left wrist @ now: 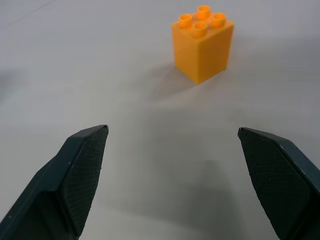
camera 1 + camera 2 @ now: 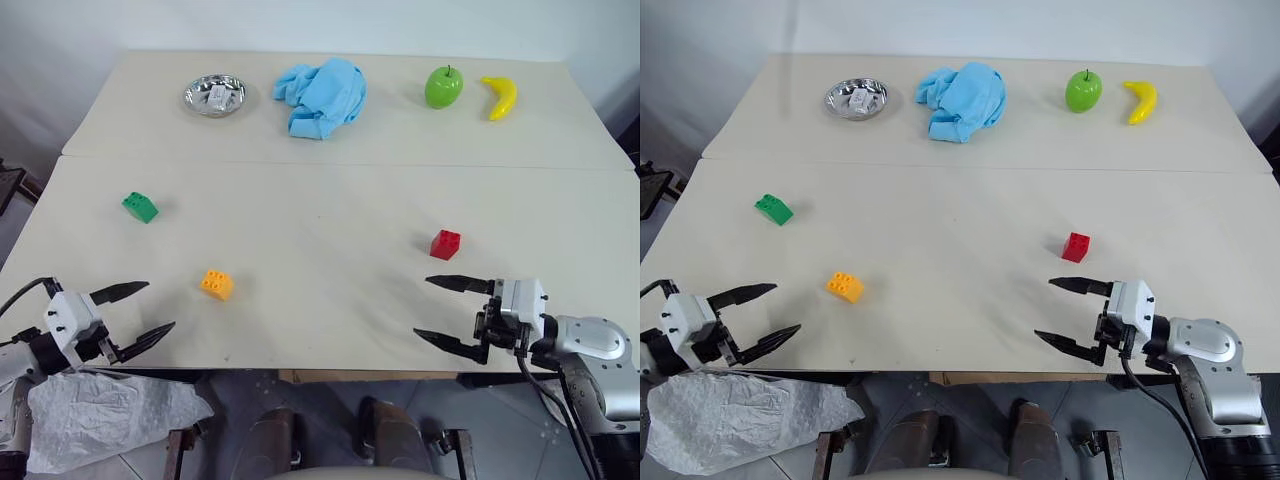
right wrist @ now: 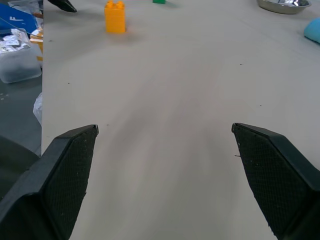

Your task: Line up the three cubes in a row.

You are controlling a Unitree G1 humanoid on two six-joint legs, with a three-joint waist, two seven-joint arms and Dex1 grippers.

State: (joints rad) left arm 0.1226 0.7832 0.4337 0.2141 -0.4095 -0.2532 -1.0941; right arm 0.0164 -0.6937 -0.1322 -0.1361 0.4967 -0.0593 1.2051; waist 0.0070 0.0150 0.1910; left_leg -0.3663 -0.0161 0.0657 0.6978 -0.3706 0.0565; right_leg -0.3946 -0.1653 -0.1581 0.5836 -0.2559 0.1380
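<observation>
Nothing is lined up yet: the green cube [image 2: 140,207] sits at the left of the frame, the orange cube [image 2: 217,284] lower and a little right of it, and the red cube [image 2: 445,243] well apart from both at the right, all loose on the table [image 2: 330,190]. Both tools hover near the bottom edge with their fingers spread wide and nothing between them, the left tool [image 2: 135,315] near the orange cube and the right tool [image 2: 450,313] just below the red one. The cubes are small and light, so the likeliest fault is a finger nudging one as it comes in, sliding or tipping it out of reach of the pinch. A grip set off-centre could twist the cube, so it lands skewed in the row. With the pieces so scattered, placing one could also knock its neighbour. The apple [image 2: 443,87], banana [image 2: 499,96], blue cloth [image 2: 322,96] and metal bowl [image 2: 214,95] along the top of the frame look safely clear.
</observation>
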